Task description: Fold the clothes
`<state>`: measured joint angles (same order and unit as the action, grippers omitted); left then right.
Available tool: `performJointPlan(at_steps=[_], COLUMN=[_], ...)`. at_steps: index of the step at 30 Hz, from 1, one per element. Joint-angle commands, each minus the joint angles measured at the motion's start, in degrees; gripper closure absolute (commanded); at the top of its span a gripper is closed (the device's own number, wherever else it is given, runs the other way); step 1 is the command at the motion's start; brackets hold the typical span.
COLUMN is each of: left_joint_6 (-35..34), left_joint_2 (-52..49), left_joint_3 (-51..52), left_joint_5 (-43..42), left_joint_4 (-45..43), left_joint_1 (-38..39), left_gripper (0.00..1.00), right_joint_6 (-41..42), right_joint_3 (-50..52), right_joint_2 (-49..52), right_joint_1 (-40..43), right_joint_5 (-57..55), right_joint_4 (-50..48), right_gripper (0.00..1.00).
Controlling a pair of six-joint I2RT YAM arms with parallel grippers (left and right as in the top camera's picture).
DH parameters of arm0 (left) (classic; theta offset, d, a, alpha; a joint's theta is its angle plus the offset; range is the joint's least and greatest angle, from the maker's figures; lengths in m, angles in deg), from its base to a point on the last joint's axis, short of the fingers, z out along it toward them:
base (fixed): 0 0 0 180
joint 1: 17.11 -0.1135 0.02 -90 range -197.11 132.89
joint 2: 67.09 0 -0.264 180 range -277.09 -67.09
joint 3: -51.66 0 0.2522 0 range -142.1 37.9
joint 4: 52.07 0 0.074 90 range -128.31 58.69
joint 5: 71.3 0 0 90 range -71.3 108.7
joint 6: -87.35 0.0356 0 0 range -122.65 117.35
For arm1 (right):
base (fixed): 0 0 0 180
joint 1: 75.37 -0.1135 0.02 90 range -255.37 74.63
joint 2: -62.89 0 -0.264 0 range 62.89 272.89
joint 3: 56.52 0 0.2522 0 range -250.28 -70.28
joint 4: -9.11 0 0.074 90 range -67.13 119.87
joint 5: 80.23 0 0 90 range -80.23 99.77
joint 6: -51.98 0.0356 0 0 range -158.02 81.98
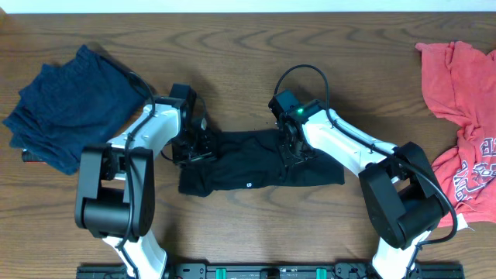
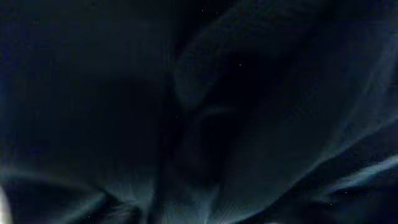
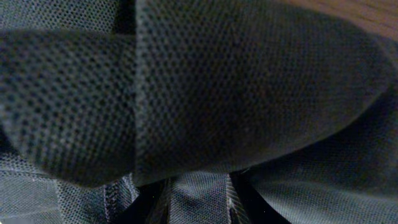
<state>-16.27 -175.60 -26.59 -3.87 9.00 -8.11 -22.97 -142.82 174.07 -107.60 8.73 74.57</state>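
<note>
Overhead: a wooden table [image 1: 232, 46] carries three lots of clothing. The black shirt [image 1: 248, 167] lies mid-table, a little toward the near edge, bunched into a wide crosswise band with creased, uneven edges. A small white round logo [image 1: 249, 185] shows close to its lower edge, roughly at the middle. The left gripper [image 1: 194, 147] is down at the shirt's left end, touching the cloth. The right gripper [image 1: 293, 151] is down on the upper right part of the shirt, and its white arm crosses over the right end. Both sets of fingers are lost against the black cloth, so it cannot be told whether either claw is open, closed or pinching fabric. A green light [image 1: 298, 111] glows on the right wrist, and a black cable [image 1: 306, 70] arcs above it. In the left wrist view the black shirt [image 2: 249, 124] fills the frame as dim, softly folded fabric very close to the lens, and no fingers can be made out. In the right wrist view the black shirt [image 3: 236, 93] fills the frame as a fine mesh weave with a rounded fold in front. A sliver of the wooden table [image 3: 367, 12] shows at the top right corner; again the fingers are not clear. The navy-blue garments [image 1: 66, 108] sit rumpled at the far left, well apart from the shirt. The coral-red T-shirt [image 1: 461, 85] lies loosely at the right edge, partly out of frame.
</note>
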Motion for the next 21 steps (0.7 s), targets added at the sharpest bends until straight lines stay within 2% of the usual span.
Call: performJointPlan(at_steps=[1,3,5,14,16,21], left_joint_6=[1.62,1.6,1.6,1.6,1.6,0.9], left_joint_2=[-1.29,0.17,1.9,9.33,9.92,10.16], left_joint_3=[0.17,-0.63,-1.75,-6.84,-8.5,-15.5], left_joint_5=[0.81,4.42,8.0,21.22,22.99,23.26], left_joint_4=[-0.02,1.25,3.06,9.99,11.82,17.59], left_joint_1=[-0.26,-1.07,-2.08,-6.49,-6.91,-5.51], left_gripper=[0.78,0.94,0.94,0.94,0.94,0.94], right_joint_6=[0.17,0.2,0.22,-2.14,-3.45,-5.53], right_joint_3=[0.04,-0.46,-1.73,-9.77,-9.84,-9.84], right_joint_2=[0.33,-0.11,-0.92,-10.19,-12.22,-13.86], right_joint_1=[-0.31,0.04,0.55,6.25,8.02,12.9], right_joint_5=[-0.04,-0.02,-0.02,-0.22,-0.22,-0.24], right_joint_4=[-0.31,-0.07,1.03,7.52,8.48,11.85], right_gripper=[0.71,0.71,0.72,0.62,0.55,0.55])
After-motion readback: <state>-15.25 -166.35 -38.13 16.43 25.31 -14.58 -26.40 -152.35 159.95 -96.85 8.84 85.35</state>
